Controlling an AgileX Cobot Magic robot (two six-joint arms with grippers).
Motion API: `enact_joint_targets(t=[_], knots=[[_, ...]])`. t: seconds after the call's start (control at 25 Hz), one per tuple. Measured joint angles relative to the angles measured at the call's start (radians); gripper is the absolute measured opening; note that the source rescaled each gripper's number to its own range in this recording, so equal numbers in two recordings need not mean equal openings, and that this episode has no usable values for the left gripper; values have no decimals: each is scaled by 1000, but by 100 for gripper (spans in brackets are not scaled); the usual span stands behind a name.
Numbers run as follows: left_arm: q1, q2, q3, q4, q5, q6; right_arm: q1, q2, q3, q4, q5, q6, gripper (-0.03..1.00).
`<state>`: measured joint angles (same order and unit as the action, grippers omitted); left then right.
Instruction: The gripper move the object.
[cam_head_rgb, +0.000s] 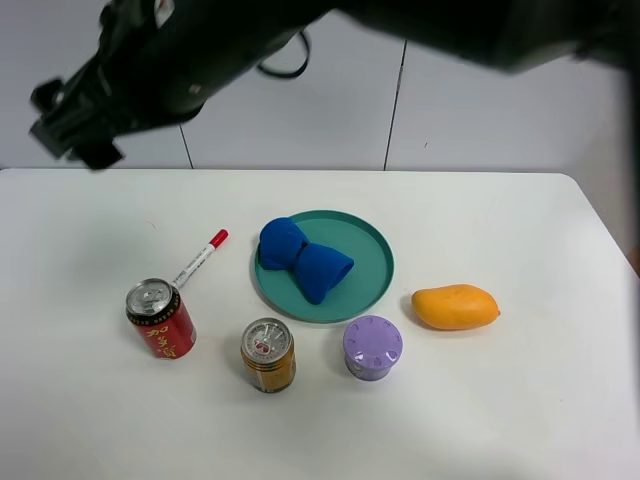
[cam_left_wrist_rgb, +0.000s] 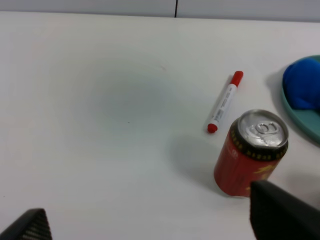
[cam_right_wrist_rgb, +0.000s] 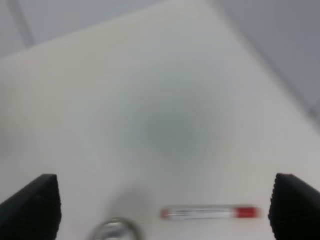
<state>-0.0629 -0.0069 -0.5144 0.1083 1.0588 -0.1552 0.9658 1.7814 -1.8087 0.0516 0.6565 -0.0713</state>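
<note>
The red drink can (cam_head_rgb: 160, 320) stood upright on the white desk (cam_head_rgb: 520, 420), at its front left. It was near a red-capped marker (cam_head_rgb: 198, 262) without touching it, and to the left of a gold can (cam_head_rgb: 268, 355). The left hand (cam_left_wrist_rgb: 155, 220) had its jaws set wide and held nothing, with the red can just beyond one tip. The right hand (cam_right_wrist_rgb: 162, 207) was likewise wide and empty, though that view was blurred. A dark arm (cam_head_rgb: 300, 30) reached across above the far edge.
</note>
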Motion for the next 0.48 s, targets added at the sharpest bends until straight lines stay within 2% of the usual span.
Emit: enact_joint_targets(t=[0.2,0.48], knots=[[0,0,0,0,0,0,-151,-145,0,-183,64,114,60],[0,0,0,0,0,0,-347,-304,0,-331,238,137,60]])
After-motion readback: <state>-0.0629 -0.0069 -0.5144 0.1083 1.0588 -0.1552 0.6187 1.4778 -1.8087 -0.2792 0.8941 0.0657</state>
